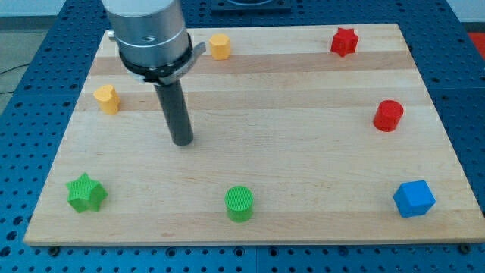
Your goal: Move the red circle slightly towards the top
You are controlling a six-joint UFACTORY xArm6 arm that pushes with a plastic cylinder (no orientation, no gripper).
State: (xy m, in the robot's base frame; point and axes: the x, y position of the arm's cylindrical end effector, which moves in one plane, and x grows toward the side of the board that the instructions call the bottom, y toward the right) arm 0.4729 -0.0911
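Board (250, 106): pale wood, grain bands running left to right, filling most of the view.
Surround (470, 91): blue perforated plate on every side of the board; a little more of the room visible at the top corners.
Red circle (388, 115): short upright cylinder near the view's right edge, at about 3 o'clock from board centre.
Red circle axis: vertical, round face up; no long axis along the board, no heading to read off a round shape.
Tip (183, 140): lower end of the dark rod, on bare wood left of centre; no gripper fitted, so no open or closed state to give; touching no block.
Red circle from tip: well apart, at about 3 o'clock, a touch higher in the view.
Red star (344, 41): near the top edge, at about 11 o'clock from the red circle.
Blue cube (414, 199): bottom right corner area, at about 5 o'clock from the red circle.
Green cylinder (239, 203): near the bottom edge, at about 5 o'clock from the tip.
Green star (86, 192): bottom left, at about 8 o'clock from the tip.
Yellow block (107, 99): left side, at about 10 o'clock from the tip; possibly heart-shaped, hard to tell.
Yellow hexagon (220, 46): top edge, at about 1 o'clock from the tip, just right of the arm's grey housing (148, 34).
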